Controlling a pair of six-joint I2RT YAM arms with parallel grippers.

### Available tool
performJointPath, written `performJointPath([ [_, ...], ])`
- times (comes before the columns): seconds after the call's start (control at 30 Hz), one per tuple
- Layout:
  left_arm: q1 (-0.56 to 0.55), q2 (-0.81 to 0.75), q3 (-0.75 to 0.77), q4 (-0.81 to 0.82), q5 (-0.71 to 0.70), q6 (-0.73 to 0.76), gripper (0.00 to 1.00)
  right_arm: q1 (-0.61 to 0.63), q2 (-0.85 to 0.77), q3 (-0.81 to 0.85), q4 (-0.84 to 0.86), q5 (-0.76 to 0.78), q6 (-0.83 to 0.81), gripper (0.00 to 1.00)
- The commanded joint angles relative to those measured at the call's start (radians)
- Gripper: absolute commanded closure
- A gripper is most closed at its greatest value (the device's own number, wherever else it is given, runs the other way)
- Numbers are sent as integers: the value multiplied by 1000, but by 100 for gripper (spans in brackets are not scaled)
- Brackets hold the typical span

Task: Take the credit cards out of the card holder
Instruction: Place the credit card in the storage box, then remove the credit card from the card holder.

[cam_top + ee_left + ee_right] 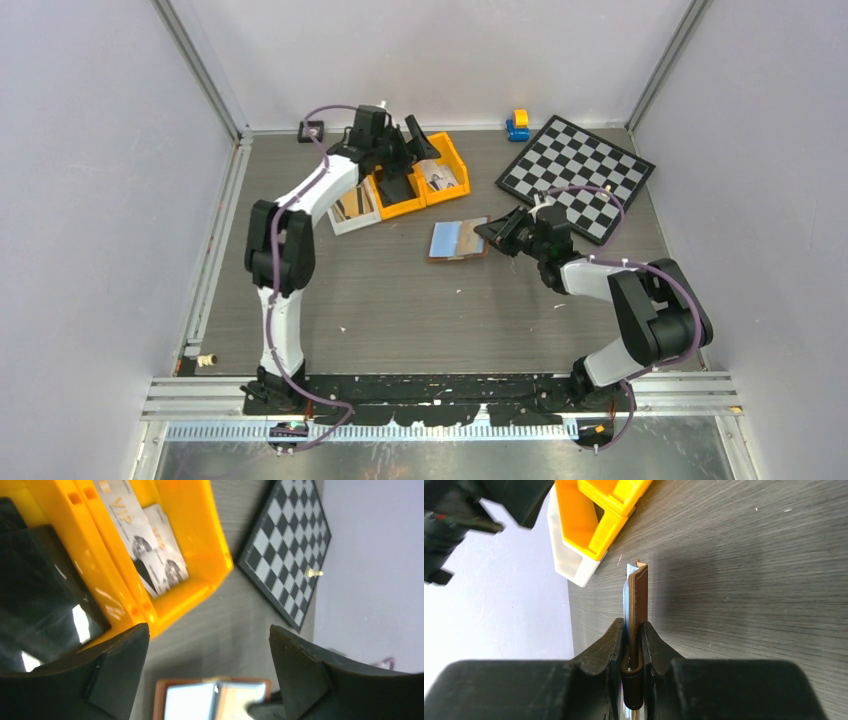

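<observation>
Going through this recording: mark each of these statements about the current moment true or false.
1. The right gripper is shut on the card holder. True.
2. The left gripper holds a card. False: its jaws stand open with nothing between them.
3. Printed cards lie inside a yellow bin. True.
4. The chessboard lies left of the card holder. False: in the top view it lies to the holder's right and farther back.
</observation>
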Motion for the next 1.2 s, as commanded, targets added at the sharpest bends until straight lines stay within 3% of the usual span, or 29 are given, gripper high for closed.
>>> performJointPath([
  [0.0,-28,-270,-70,-117,-95,75,1,4,-73,13,6,32,-43,100],
  [0.1,-79,-428,-189,-161,-286,122,0,4,-88,12,-18,46,-64,100],
  [0.2,-108,-584,-365,-105,-366,116,0,4,-89,11,-24,54,-72,99],
  [0.37,-31,-796,-715,53,-274,-12,0,4,-79,10,-16,55,-74,100],
  [0.5,119,-929,-1042,301,-153,-165,0,4,-83,3,-8,47,-58,100],
  [0.6,125,-1004,-1195,495,-133,-211,0,5,-78,-10,40,29,-29,99],
  [0.83,24,-946,-1164,477,-84,-120,0,4,-75,-17,57,53,40,100],
  [1.03,3,-880,-1166,561,28,-158,2,27,-142,83,-182,79,-18,99],
  [1.17,-16,-849,-1173,644,84,-175,1,29,-185,-5,-37,93,4,100],
])
